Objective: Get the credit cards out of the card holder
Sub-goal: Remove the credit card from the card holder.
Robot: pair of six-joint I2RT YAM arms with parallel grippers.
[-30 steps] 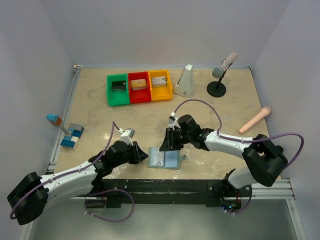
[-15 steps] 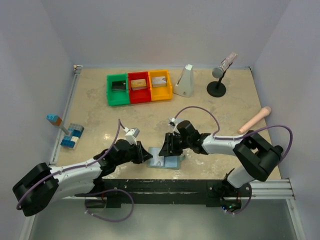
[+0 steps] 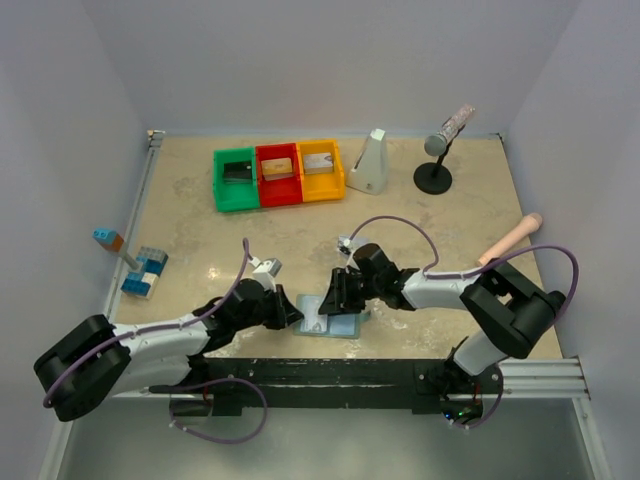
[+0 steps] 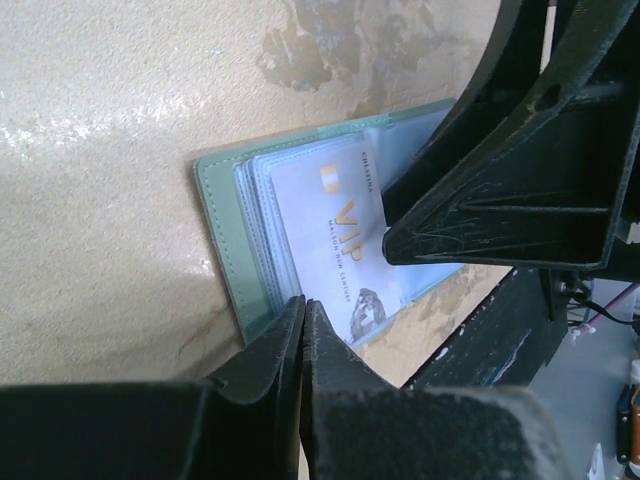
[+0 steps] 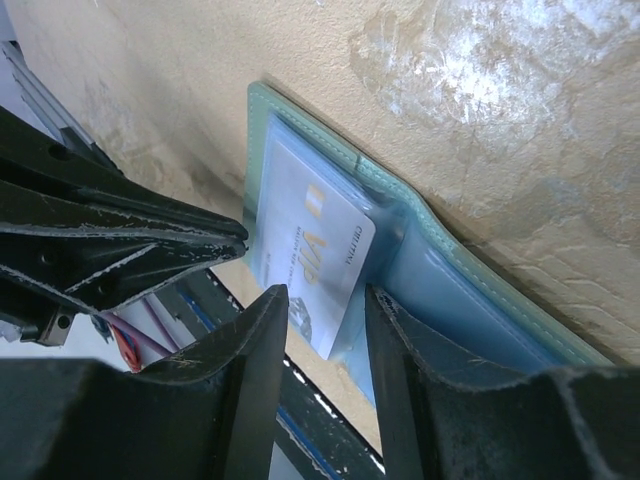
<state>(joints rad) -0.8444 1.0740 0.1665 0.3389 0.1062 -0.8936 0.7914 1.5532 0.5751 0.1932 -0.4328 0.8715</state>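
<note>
The silver-grey card [image 4: 318, 235] reads "VIP" in gold lettering (the smaller print under it is too fine for me to read). It sits in a pale blue pocket of the card holder [image 3: 345, 322], which lies open and flat on the table [image 3: 440, 220]. My left arm reaches in low. The left gripper [image 4: 303, 305] has its jaws pressed together at the holder's edge, and I cannot tell if they pinch it. The right gripper [image 5: 325, 295] is narrowly parted, straddling the card's free end without clearly clamping it. The holder lies close to the black rail [image 3: 330, 372] at the near edge, with open tabletop beyond it.
</note>
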